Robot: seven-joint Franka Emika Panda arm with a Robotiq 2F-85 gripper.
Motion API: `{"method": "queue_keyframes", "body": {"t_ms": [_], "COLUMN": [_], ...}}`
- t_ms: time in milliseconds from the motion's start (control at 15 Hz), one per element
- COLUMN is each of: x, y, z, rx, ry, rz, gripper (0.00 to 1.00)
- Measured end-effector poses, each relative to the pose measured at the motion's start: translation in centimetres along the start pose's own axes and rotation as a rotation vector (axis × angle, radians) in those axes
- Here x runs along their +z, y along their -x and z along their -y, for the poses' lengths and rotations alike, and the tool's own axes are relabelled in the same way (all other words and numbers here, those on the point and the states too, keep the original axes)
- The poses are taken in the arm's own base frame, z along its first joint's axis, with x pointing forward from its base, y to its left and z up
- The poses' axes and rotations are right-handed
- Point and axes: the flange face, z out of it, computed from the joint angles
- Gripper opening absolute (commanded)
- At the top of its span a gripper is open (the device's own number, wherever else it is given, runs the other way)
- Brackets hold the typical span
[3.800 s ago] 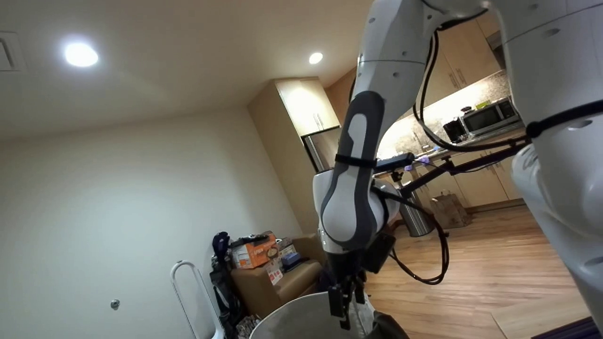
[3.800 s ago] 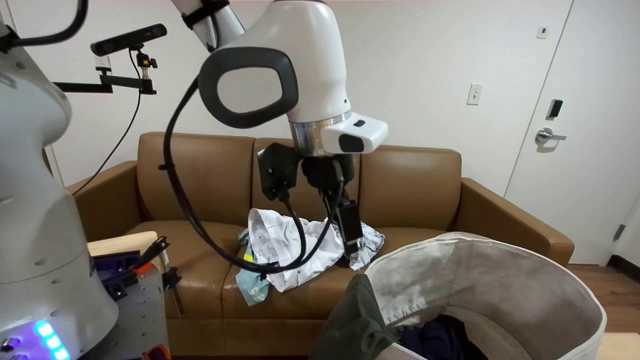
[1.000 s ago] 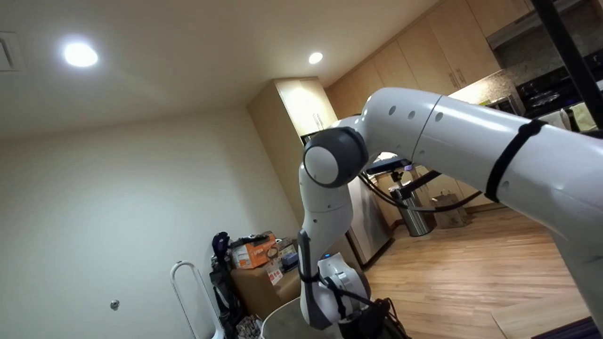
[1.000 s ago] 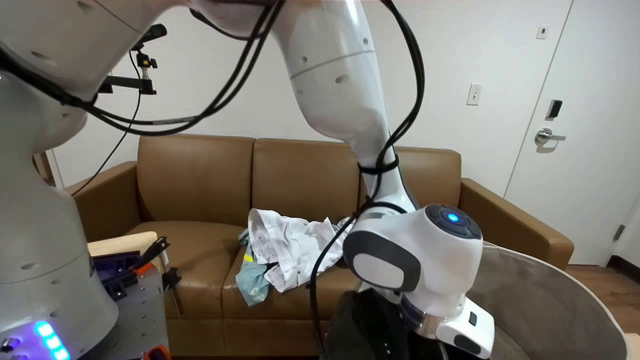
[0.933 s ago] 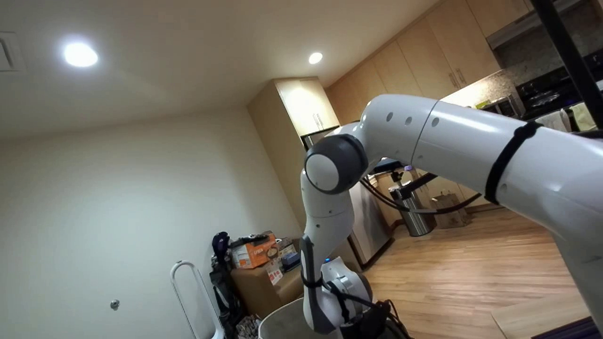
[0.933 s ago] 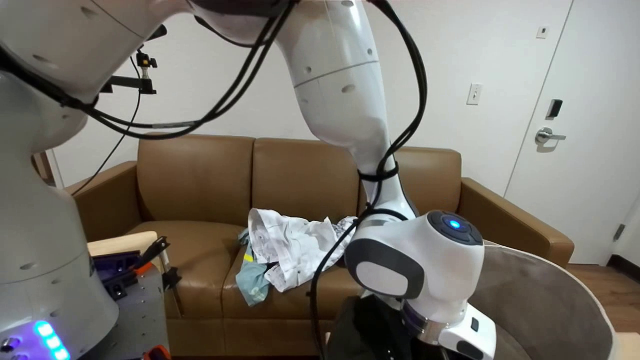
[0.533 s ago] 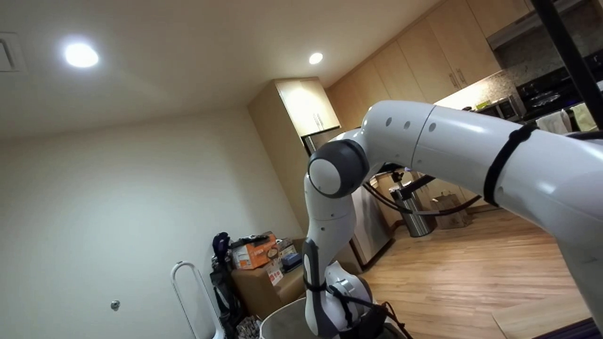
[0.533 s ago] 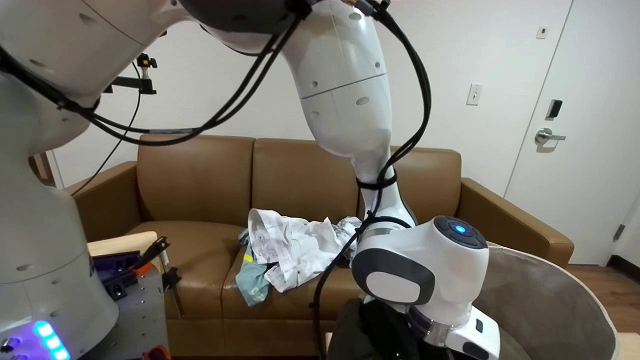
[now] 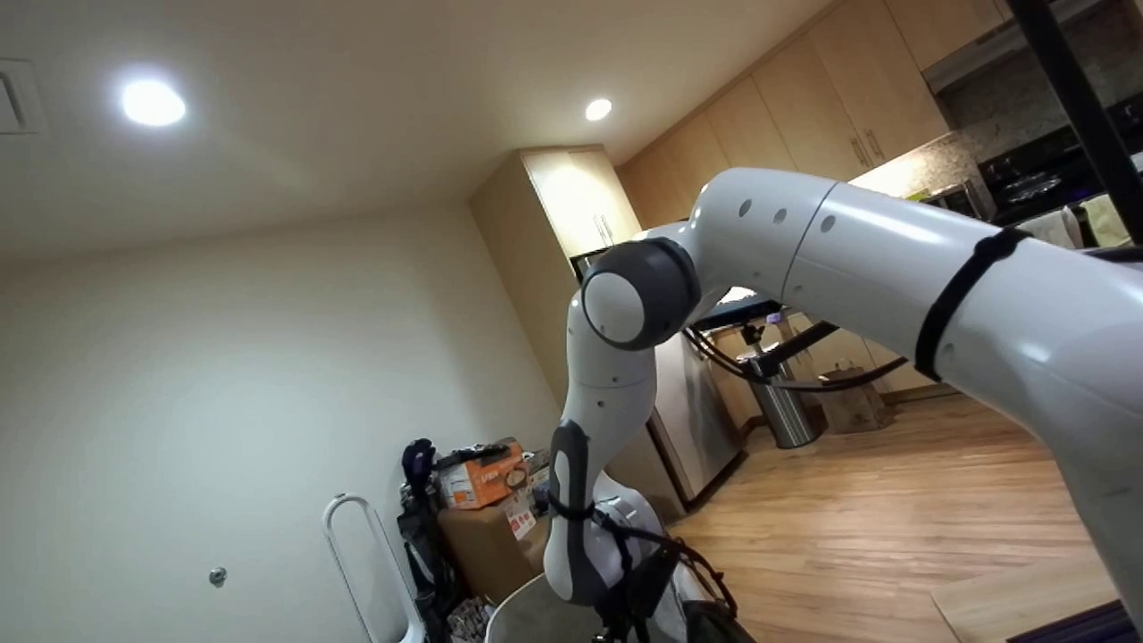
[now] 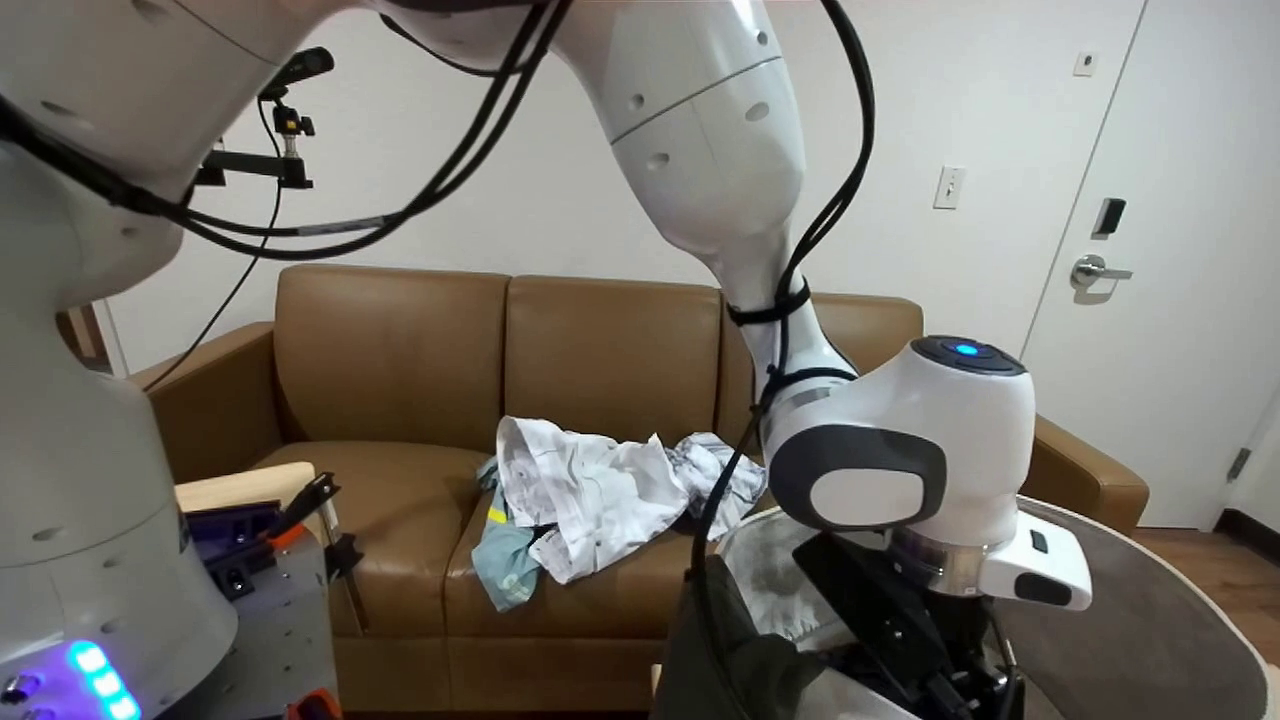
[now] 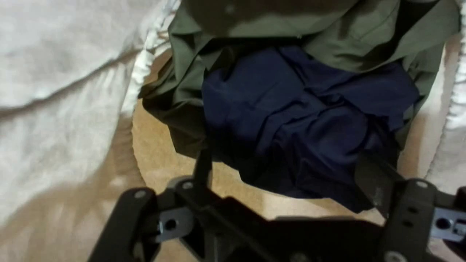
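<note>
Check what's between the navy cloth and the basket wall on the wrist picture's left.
Olive cloth lies between the navy cloth and the basket wall, plus, lower in frame, some tan basket floor; wrist view shows it.

a ceiling light (image 9: pixel 154 103) glares in an exterior view; the wrist view looks blurred.

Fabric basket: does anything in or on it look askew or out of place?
Yes: the olive garment is draped over the rim of the basket, part of it hanging outside. That looks odd because the navy cloth lies inside.
</note>
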Motion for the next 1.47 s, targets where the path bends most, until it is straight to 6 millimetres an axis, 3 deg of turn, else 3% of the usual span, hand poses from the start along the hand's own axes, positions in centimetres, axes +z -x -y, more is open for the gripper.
{"method": "queue_keyframes", "body": {"t_ms": [200, 800, 1467], "x": [0.9, 2.2, 8.6], "y": [-1.8, -1.7, -2.9], "z": [0.2, 0.8, 1.0], "rx": [-0.022, -0.042, -0.164], "ry": [0.013, 0.024, 0.208], "rz": [-0.036, -0.034, -0.006], "gripper": [1.00, 1.00, 1.00]}}
